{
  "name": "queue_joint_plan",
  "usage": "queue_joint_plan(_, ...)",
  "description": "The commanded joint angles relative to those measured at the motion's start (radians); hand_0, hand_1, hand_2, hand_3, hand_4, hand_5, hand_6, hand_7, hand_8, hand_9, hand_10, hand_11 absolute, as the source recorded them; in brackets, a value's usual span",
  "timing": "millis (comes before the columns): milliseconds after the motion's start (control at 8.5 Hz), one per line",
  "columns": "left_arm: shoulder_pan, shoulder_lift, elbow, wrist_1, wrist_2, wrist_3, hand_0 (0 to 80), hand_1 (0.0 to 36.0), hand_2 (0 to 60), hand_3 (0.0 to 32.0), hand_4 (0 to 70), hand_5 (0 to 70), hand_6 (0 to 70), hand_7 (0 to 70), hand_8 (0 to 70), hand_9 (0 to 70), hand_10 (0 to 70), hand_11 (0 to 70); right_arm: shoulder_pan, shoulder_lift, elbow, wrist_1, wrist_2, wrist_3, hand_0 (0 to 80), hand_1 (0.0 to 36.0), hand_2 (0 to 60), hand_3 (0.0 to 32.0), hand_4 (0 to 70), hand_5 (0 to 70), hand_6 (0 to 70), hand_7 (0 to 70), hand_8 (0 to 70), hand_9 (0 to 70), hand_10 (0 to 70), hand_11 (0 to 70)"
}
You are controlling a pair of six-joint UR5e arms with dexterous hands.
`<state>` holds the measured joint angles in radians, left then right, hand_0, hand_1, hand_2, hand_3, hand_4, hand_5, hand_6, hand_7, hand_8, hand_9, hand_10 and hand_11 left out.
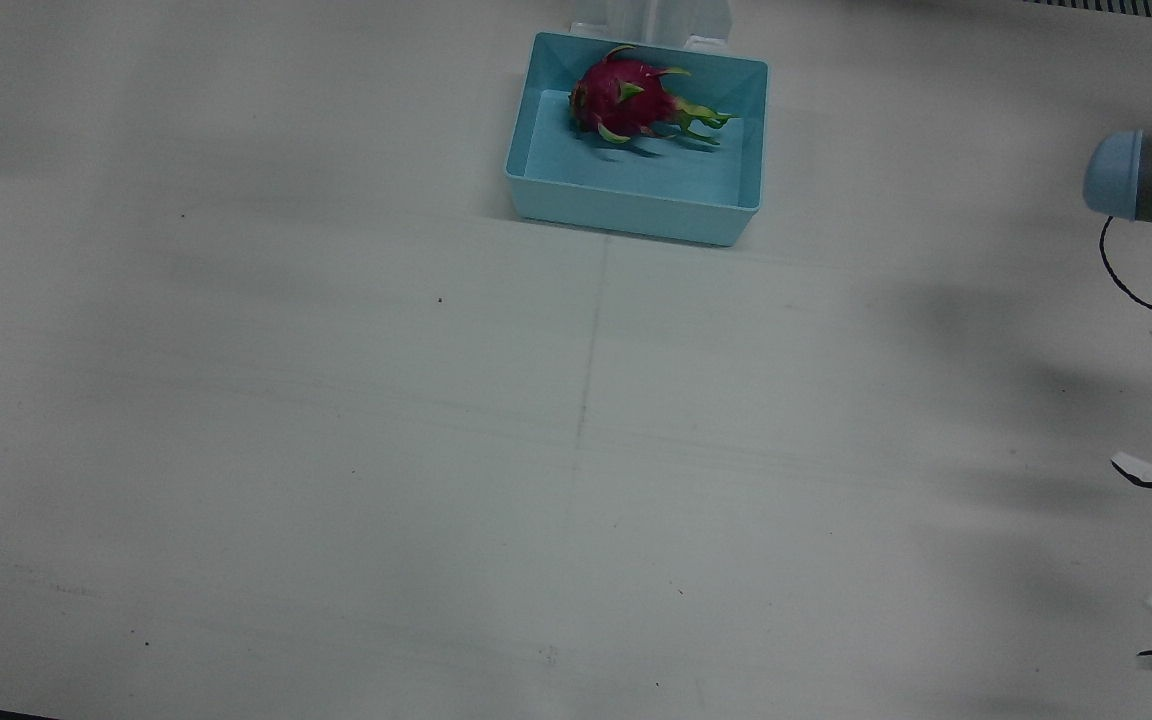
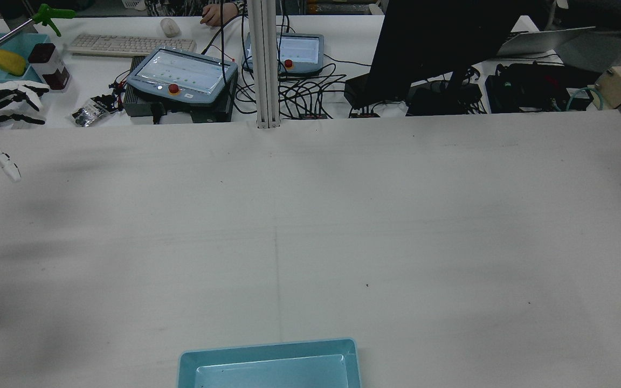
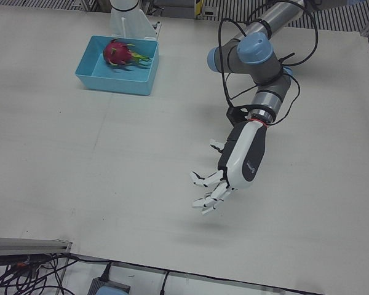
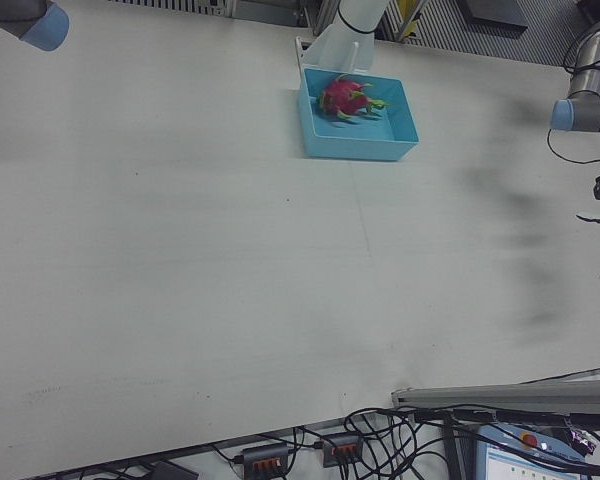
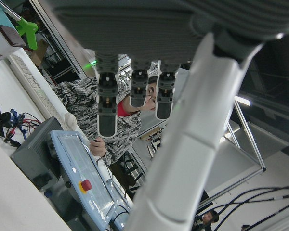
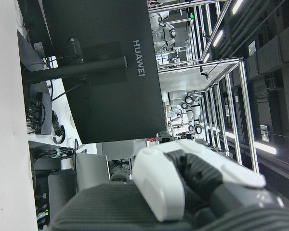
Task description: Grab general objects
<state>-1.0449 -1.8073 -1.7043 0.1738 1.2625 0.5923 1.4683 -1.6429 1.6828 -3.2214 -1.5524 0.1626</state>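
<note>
At the bench's rear edge, your magenta green-scaled dragon fruit (image 1: 626, 97) sits in the light-blue plastic tray (image 1: 636, 205); firm, waxy—cup its body. Left hand (image 3: 224, 178) spread, empty; right hand's (image 6: 183, 180) state unclear.

One dragon fruit (image 1: 626, 96), one blue bin (image 1: 636, 205), two hands (image 3: 224, 178).

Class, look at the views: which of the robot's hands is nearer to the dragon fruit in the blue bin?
Left, as far as the views show. The left hand hangs open above the table, well away from the dragon fruit in the blue bin. The right hand appears only in its own camera, off the table views.
</note>
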Motion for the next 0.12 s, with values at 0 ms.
queue_joint_plan(0,-0.001,0.069,-0.003,-0.053,-0.077,-0.14,67.0,18.1,0.0,0.0,34.0,46.1,17.8,23.6,21.5,11.6,14.5,22.4,0.001,0.0,0.0,0.0,-0.001,0.0,0.0,0.0,0.0,0.0,0.0,0.0,0.0,0.0,0.0,0.0,0.0,0.0)
